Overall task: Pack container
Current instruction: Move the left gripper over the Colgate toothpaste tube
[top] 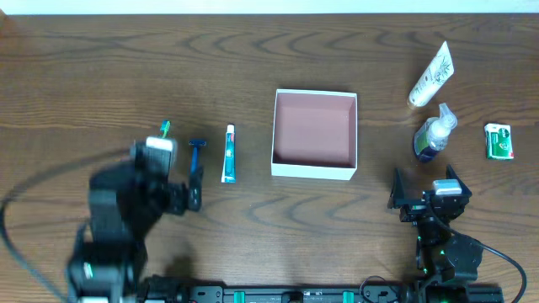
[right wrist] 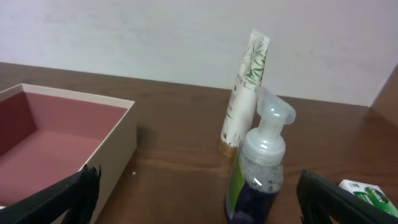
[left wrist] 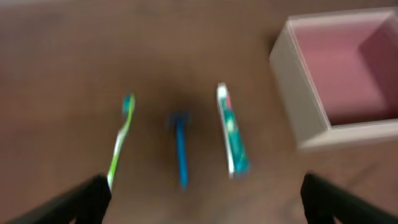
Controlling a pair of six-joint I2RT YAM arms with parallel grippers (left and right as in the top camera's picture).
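The container (top: 315, 170), a white-walled square box with a reddish-brown inside, stands empty mid-table; it also shows in the left wrist view (left wrist: 305, 118) and the right wrist view (right wrist: 115, 146). Left of it lie a toothpaste tube (top: 228, 154) (left wrist: 231, 132), a blue razor (top: 197, 151) (left wrist: 181, 146) and a green toothbrush (top: 165, 129) (left wrist: 120, 142). My left gripper (top: 181, 198) (left wrist: 202, 202) is open and empty, just in front of these three. My right gripper (top: 425, 198) (right wrist: 196, 196) is open and empty, near a pump soap bottle (top: 433, 135) (right wrist: 257, 168).
A tall white lotion tube (top: 432, 75) (right wrist: 244, 93) stands behind the soap bottle. A small green-and-white packet (top: 498, 140) (right wrist: 367, 193) lies at the far right. A pale wall rises behind the table's far edge in the right wrist view.
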